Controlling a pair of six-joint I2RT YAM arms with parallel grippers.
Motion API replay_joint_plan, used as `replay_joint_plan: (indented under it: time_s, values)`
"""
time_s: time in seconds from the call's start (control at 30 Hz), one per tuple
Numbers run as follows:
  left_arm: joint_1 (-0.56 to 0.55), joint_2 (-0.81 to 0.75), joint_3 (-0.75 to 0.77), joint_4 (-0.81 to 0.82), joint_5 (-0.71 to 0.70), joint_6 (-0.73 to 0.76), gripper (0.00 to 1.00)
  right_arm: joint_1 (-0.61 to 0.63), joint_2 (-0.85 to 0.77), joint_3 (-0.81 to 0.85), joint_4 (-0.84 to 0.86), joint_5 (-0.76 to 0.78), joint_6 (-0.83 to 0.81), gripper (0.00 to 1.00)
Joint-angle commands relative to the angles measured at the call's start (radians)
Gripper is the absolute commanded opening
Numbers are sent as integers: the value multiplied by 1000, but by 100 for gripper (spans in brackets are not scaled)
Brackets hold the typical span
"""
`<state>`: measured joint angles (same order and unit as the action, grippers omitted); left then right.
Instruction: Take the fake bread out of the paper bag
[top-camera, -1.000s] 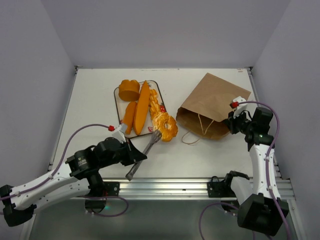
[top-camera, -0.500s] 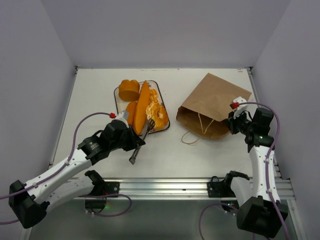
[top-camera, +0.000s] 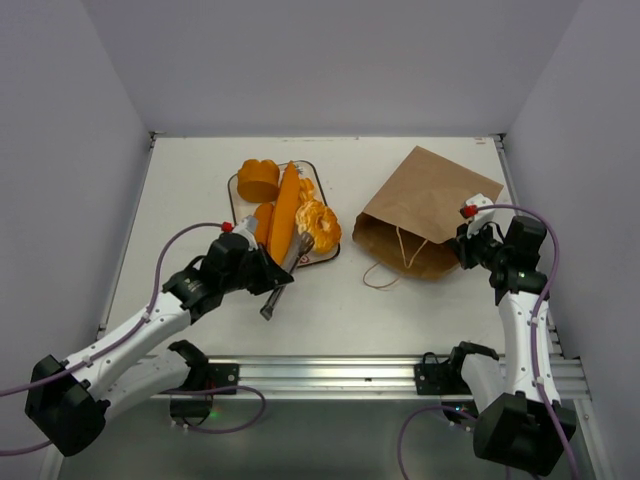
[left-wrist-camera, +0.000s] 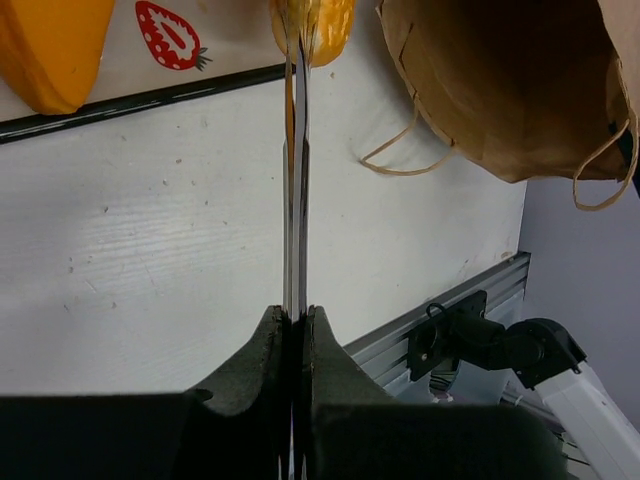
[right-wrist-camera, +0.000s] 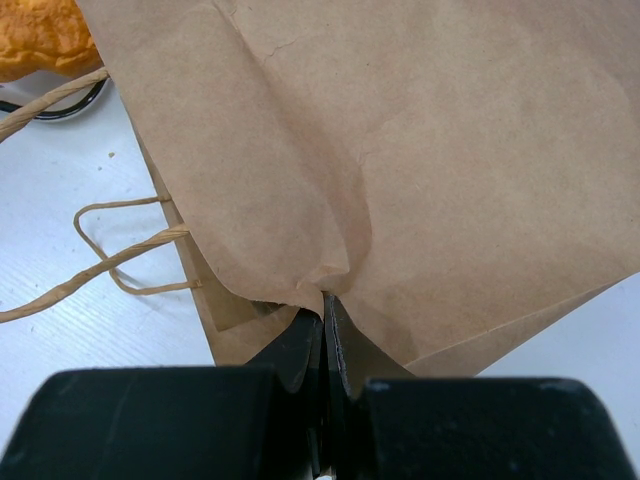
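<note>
The brown paper bag (top-camera: 425, 205) lies on its side at the right, its mouth facing the near left. My right gripper (top-camera: 466, 240) is shut on a pinched fold of the paper bag (right-wrist-camera: 400, 150) at its near right edge. My left gripper (top-camera: 272, 282) is shut on the handle of silver tongs (left-wrist-camera: 295, 180), whose tips meet a glossy ring-shaped fake bread (top-camera: 320, 226) at the tray's right edge. A baguette (top-camera: 284, 210), a round bun (top-camera: 258, 181) and a small roll (top-camera: 260, 224) lie on the tray. No bread shows inside the bag's mouth (left-wrist-camera: 500, 80).
The white strawberry-printed tray (top-camera: 232, 200) sits left of the bag. The bag's twisted loop handles (top-camera: 385, 272) trail onto the table toward me. A metal rail (top-camera: 330, 370) runs along the near table edge. Walls close in the table on three sides.
My left arm has carried the tongs and the ring-shaped bread a little farther left onto the tray. The right gripper has kept its hold on the bag.
</note>
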<state>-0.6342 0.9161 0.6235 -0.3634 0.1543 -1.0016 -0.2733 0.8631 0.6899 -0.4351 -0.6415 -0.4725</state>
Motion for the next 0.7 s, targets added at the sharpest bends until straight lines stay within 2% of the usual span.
replay_joint_plan:
  time_s: [0.0, 0.17, 0.67]
  values:
    - [33, 6, -18, 124, 86, 26, 0, -1, -13, -7, 25, 0, 0, 0]
    - [39, 27, -31, 149, 145, 27, 0, -1, -13, -6, 25, 2, -2, 0]
    - [51, -20, -110, 136, 159, -32, 0, -1, -19, -9, 24, -1, 0, 0]
